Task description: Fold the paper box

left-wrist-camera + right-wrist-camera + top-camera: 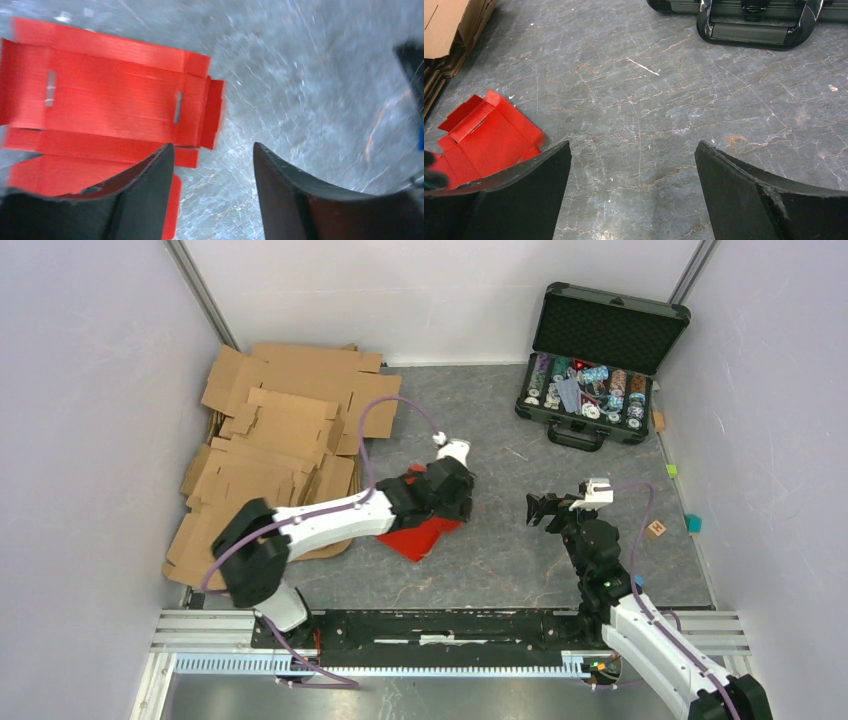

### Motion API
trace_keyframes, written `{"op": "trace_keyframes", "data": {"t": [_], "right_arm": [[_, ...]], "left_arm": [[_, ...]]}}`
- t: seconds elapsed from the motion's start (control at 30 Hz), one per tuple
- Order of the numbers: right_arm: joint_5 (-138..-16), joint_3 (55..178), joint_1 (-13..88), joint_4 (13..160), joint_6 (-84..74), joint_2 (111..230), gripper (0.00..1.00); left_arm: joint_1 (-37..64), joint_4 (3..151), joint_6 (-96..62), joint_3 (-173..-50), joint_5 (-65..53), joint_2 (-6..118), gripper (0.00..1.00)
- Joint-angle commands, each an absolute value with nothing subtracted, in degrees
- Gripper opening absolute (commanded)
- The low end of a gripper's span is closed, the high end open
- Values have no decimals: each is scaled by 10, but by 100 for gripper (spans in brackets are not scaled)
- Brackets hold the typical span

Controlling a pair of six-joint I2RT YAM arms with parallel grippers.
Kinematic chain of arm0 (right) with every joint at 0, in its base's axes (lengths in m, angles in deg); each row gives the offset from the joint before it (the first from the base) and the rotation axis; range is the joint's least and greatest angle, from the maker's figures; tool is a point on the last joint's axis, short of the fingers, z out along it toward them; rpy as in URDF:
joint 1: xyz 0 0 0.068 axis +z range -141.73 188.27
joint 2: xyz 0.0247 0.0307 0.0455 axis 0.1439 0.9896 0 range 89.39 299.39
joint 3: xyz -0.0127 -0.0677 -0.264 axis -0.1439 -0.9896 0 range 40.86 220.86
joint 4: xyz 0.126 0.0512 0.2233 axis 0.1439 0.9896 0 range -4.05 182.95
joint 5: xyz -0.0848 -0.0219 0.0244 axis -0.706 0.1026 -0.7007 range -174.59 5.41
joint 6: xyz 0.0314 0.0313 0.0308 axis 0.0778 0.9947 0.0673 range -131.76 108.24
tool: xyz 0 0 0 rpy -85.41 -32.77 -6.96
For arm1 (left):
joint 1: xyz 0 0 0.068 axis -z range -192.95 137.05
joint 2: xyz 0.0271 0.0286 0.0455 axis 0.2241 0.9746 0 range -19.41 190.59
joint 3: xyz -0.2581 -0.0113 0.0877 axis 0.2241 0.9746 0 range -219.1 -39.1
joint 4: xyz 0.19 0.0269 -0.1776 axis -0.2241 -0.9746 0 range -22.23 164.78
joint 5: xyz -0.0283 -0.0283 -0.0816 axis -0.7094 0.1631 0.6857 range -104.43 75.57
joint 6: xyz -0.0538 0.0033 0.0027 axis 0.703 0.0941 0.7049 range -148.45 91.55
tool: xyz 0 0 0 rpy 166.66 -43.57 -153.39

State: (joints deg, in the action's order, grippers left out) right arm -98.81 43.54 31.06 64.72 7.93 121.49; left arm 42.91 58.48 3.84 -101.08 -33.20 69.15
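Two arms were extended over a grey, stone-veined table [520,565] walled in by pale panels. The paper box [425,537] lay near the middle of the table, left of centre, as a mostly flat sheet of bright red thin paperboard, partly hidden under the left arm's black wrist. In the left wrist view the paper box [115,100] showed straight creases, narrow flaps along its edges and two short pale slits. It looked blurred there, and some of its edge flaps stood partly raised.

The left gripper [455,502] hung directly over the sheet's right part. Its curved, matte black fingers [145,200] were parted, with only bare table in the gap between them [212,150], so it was released and grasped nothing. One finger overlapped the sheet's near edge in that view; whether it touched the sheet could not be told.

The right gripper [535,510] was to the right of the sheet and apart from it, pointing left. Its jaws were spread wide over bare table [634,145], and the red sheet [484,135] lay off to its left.

Several brown corrugated cardboard sheets [280,450], die-cut and flat, were heaped at the far left. At the far right, a black poker chip case [607,335] stood open, with a foam-lined lid and rows of coloured chips inside. A small wooden block [656,530] sat near the table's right edge.
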Motion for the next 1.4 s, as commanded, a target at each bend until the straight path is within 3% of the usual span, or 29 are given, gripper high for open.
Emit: {"op": "trace_keyframes", "data": {"t": [0.0,0.13,0.53,0.8,1.37], "right_arm": [[-1002,449,312,642,73,1228,98],[-966,468,312,642,68,1281,98],[-706,505,328,523,68,1481,99],[-688,535,388,505,61,1563,87],[-629,573,425,473,76,1662,84]], "left_arm": [[443,609,-13,-1056,-226,736,78],[433,589,-41,-1046,-258,709,84],[220,599,-45,-943,-274,650,73],[162,622,-39,-936,-247,707,66],[160,637,-67,-985,-77,812,56]]}}
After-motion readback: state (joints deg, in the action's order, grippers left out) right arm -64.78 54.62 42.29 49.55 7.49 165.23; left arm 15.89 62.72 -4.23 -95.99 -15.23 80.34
